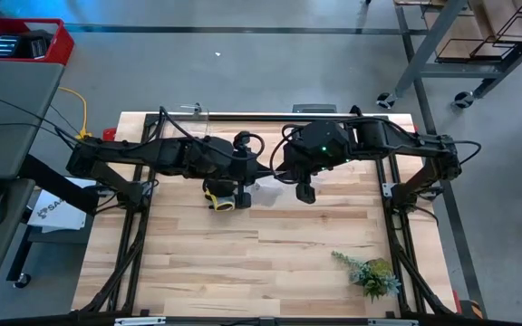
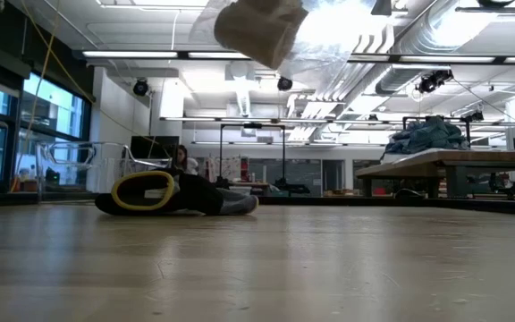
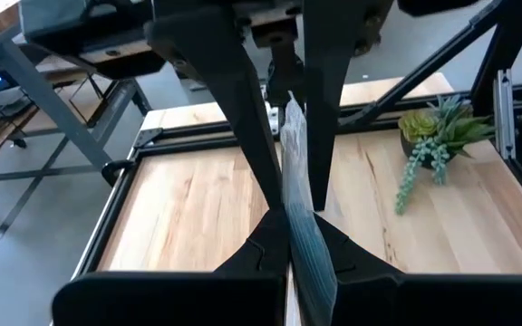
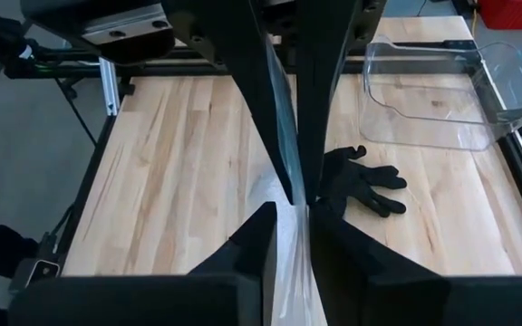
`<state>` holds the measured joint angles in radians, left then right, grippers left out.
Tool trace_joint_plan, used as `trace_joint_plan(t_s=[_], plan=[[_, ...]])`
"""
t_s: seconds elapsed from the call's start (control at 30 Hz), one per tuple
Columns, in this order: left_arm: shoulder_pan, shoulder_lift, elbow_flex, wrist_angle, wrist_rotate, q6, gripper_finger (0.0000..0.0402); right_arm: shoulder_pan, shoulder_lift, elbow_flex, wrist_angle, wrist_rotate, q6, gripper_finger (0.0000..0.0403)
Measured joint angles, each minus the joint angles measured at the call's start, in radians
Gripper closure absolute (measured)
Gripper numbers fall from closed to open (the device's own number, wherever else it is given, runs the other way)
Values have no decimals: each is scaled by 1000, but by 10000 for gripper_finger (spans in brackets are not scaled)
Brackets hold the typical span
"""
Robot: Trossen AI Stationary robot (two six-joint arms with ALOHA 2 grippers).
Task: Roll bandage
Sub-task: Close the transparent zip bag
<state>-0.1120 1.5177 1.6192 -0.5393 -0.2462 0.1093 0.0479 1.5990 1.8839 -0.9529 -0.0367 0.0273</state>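
Above the middle of the table [image 1: 198, 263], the left gripper holds the bandage, clear of the wood. The left gripper [image 3: 290, 237] is clenched on the bandage [image 3: 299, 190], which runs as a pale strip up between its fingers. The right gripper [image 4: 290, 215] is part open around the same strip. Beyond lies a glove [image 4: 362, 181], then a clear tray [image 4: 433, 86]. A plant [image 1: 372, 274] sits near the table's front corner.

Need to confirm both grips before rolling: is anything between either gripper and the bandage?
Nothing visible. The left gripper is shut on the narrow strip of sheer white gauze bandage, and the right gripper is part open around it. The black-and-grey work glove lies on the table below, apart.
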Motion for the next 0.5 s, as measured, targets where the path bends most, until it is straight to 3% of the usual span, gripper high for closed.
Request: trace_joint_plan(t_s=[0.2, 0.37, 0.5], plan=[[0, 0, 0, -10, -1, 0, 401, 0, 0, 0, 0, -1, 0, 349], [-1, -1, 0, -10, 2, 0, 401, -2, 0, 0, -1, -47, -46, 394], [-1, -11, 0, -16, 2, -21, 401, -1, 4, 0, -3, -42, -38, 400]])
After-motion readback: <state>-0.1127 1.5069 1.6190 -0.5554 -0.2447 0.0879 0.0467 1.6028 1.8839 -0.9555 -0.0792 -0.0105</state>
